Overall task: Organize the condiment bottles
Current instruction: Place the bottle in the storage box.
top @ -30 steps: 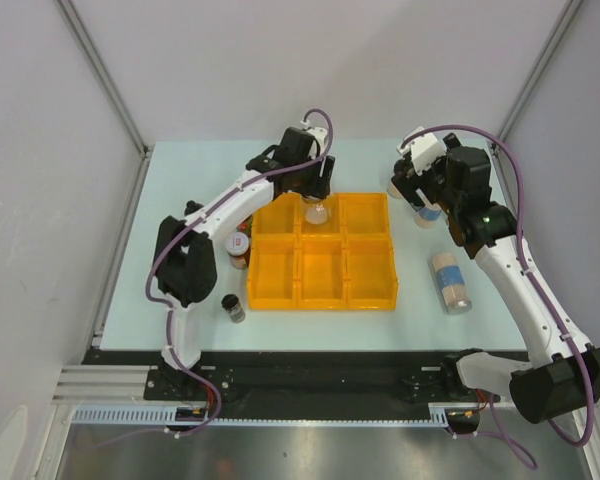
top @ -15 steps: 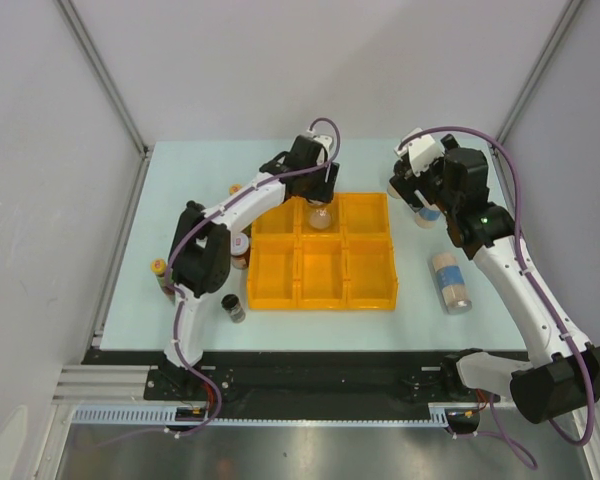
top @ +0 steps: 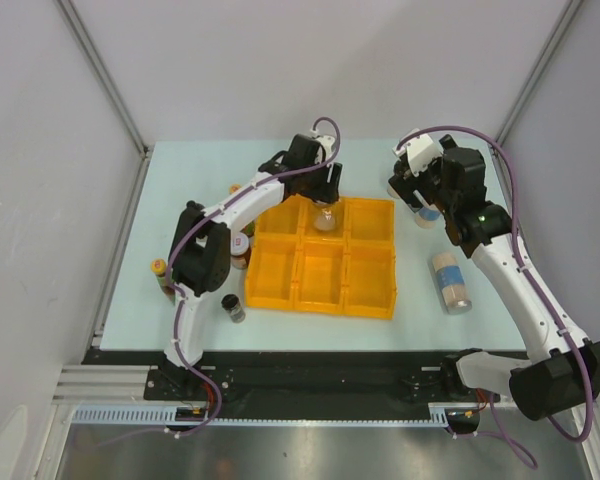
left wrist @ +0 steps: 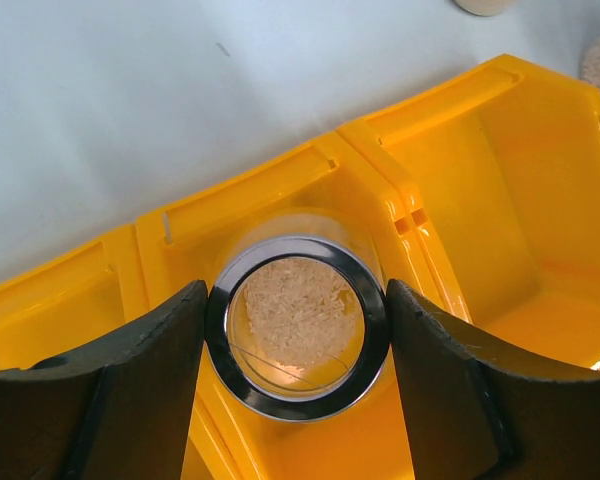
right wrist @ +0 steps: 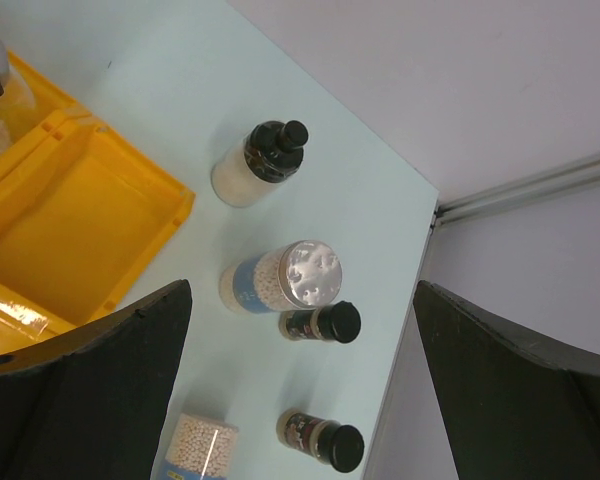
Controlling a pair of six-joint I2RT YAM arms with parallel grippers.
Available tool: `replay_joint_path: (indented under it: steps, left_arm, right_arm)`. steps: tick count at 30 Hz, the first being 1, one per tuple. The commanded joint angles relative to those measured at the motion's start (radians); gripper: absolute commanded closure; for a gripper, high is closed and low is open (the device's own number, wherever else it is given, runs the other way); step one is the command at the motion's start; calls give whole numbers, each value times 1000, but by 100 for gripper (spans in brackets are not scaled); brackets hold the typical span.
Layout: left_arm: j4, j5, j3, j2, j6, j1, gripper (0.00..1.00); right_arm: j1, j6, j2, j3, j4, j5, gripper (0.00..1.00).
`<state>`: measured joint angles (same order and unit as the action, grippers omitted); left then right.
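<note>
Left gripper (left wrist: 296, 310) is clamped on the jar (left wrist: 296, 330), inside the tray's (top: 320, 305) back-middle compartment, so this looks like the placing step. Next: let go and lift straight up, clear of the walls. Right gripper (right wrist: 300, 300) is wide open and empty above a shaker (right wrist: 280, 278) near the table's back-right corner, likely the next pick.

Set mid-table on a pale green tabletop (top: 190, 175), a yellow-orange six-compartment plastic tray (top: 280, 300), with a small black-capped jar (top: 233, 307) just beside its near-left corner and a red-marked jar (top: 240, 245) close by its left wall. Lying on its side to the right, apart from the tray, a blue-banded clear shaker (top: 450, 283). Standing nearer the table's edge, a white-filled black-capped bottle (right wrist: 255, 165), a silver-lidded blue-labelled jar (right wrist: 285, 278), a dark black-capped spice jar (right wrist: 320, 323) just beside it and a second such spice jar (right wrist: 320, 440) apart.
</note>
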<state>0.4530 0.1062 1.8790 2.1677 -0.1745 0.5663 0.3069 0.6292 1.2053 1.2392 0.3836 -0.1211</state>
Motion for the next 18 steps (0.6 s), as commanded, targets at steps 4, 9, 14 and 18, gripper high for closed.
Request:
replay_joint_path:
  steps: [4, 9, 14, 18]
  left_arm:
    - [-68, 170, 19, -101, 7, 7, 15]
    - [-54, 176, 14, -108, 6, 7, 0]
    - [-37, 171, 23, -114, -2, -5, 0]
    - [-13, 145, 54, -158, 4, -46, 0]
  right_arm:
    - [6, 1, 11, 2, -41, -28, 0]
    - [8, 0, 23, 11, -34, -31, 0]
    - [8, -5, 20, 16, -28, -22, 0]
    - [1, -20, 42, 45, 44, 47, 0]
